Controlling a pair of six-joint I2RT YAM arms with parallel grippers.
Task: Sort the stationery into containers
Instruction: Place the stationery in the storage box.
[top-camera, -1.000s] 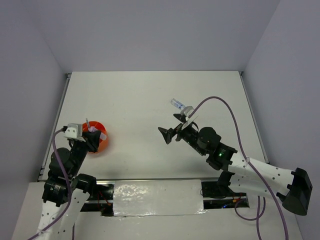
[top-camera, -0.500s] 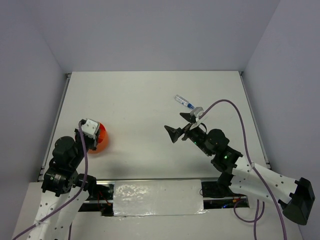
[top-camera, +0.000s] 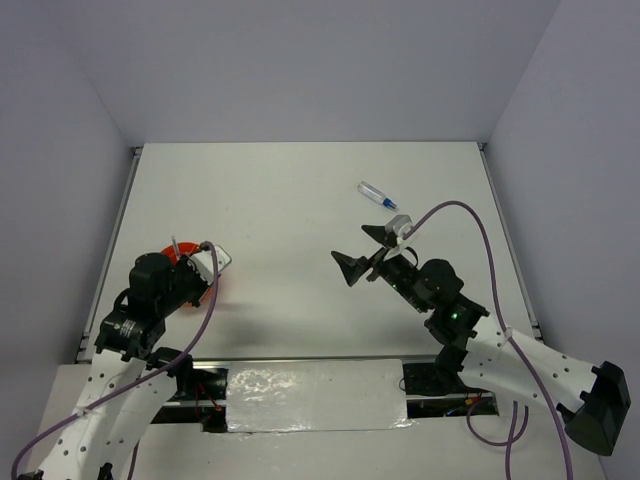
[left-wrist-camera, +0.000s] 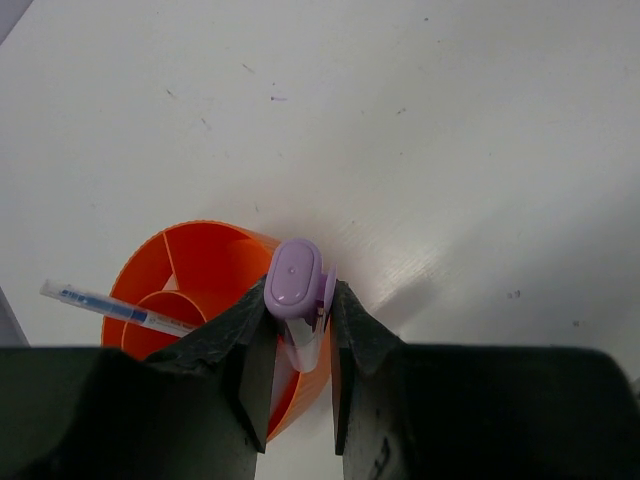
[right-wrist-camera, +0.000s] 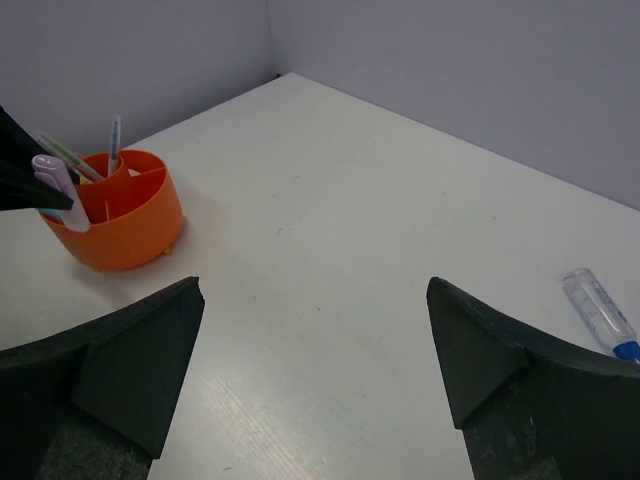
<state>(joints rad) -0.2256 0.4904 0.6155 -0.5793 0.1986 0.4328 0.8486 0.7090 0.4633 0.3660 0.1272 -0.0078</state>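
1. The left gripper (left-wrist-camera: 298, 318) is being kept narrowly open, with its two fingers (left-wrist-camera: 252, 352) pressing on either side of a short lilac capped piece (left-wrist-camera: 293, 285).
2. The lilac piece is being held nearly upright, cap up, right at the rim of the orange cup (left-wrist-camera: 185, 268). Whether its lower end is inside the wall or just outside cannot be told.
3. The right gripper (right-wrist-camera: 312, 350) is being held wide open above bare table (top-camera: 280, 190), with nothing between its fingers and nothing being touched.
4. One cup is being seen, near the left edge of the table. It is being split by thin walls into an inner round well and outer sections.
5. Two thin pens (right-wrist-camera: 114, 142) are being counted in the cup from the right wrist view, both leaning and sticking out above the rim.
6. One clear blue-tipped pen (top-camera: 376, 195) is being seen lying flat on the table, just beyond the right gripper and well apart from the cup.
7. One lilac piece is being counted, the one in the left gripper.
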